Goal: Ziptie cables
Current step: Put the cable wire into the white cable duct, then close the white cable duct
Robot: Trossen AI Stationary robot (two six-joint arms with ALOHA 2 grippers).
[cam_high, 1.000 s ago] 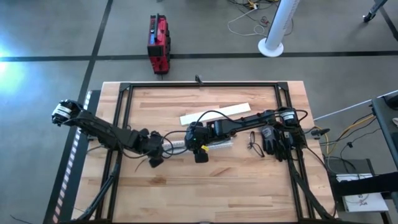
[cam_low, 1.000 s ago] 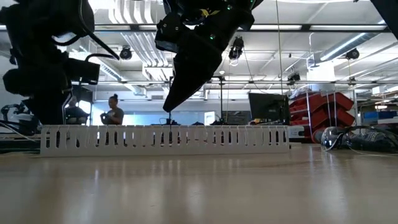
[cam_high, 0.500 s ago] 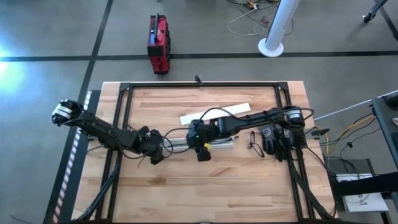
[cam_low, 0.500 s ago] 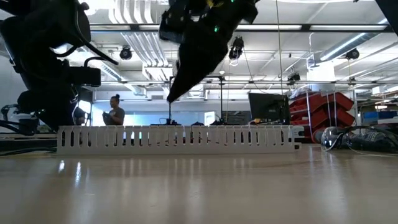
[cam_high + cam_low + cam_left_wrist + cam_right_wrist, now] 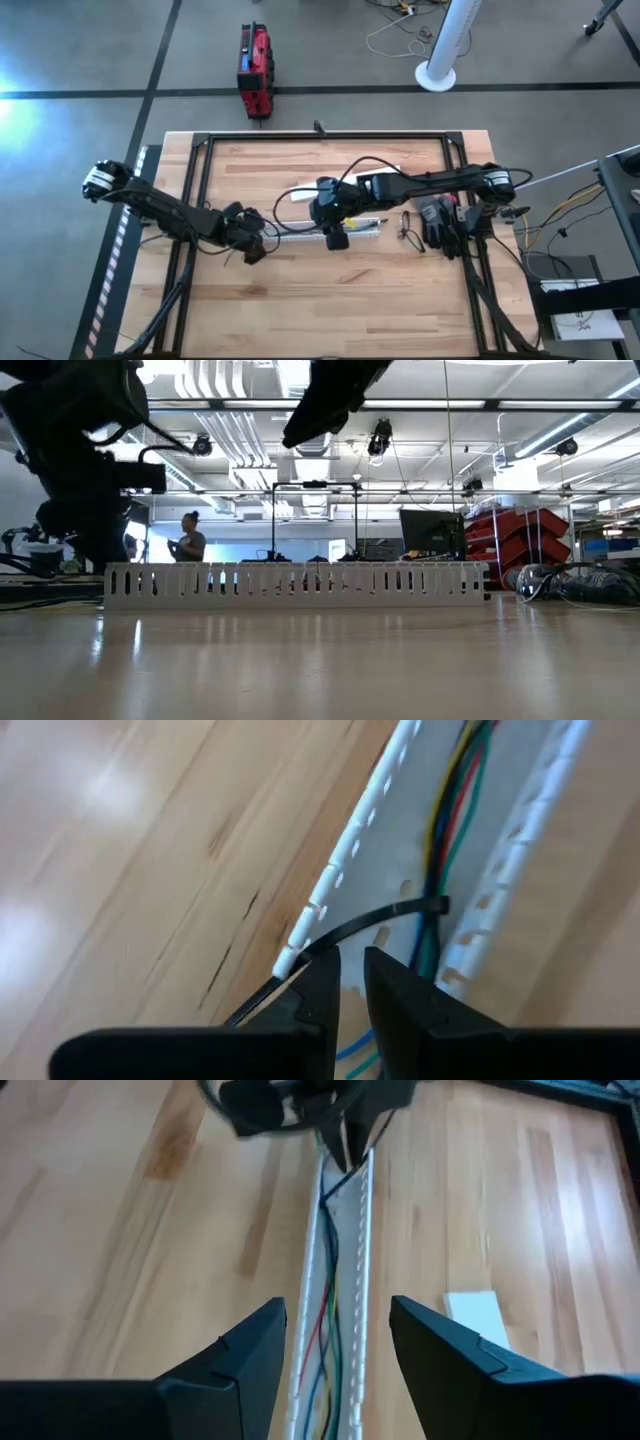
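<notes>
**A:** Where do I stand, and what is the hazard?

**B:** My left gripper [image 5: 350, 982] has its jaws slightly apart and empty, just short of the black ziptie [image 5: 385, 917], at the end of the white slotted duct [image 5: 330, 232] lying mid-bench [image 5: 300, 310]. The tie arches over the coloured cables [image 5: 455, 790] inside the duct. My right gripper [image 5: 335, 1345] hovers above the duct's other stretch, jaws wide and empty.

**A:** Risk?

**B:** As I judge it, the thin tie may slip from a narrow pinch, or a pull may drag the light duct along the bench and leave the cables unbundled.

**A:** Any legible writing?

**B:** None that I can read.
</notes>
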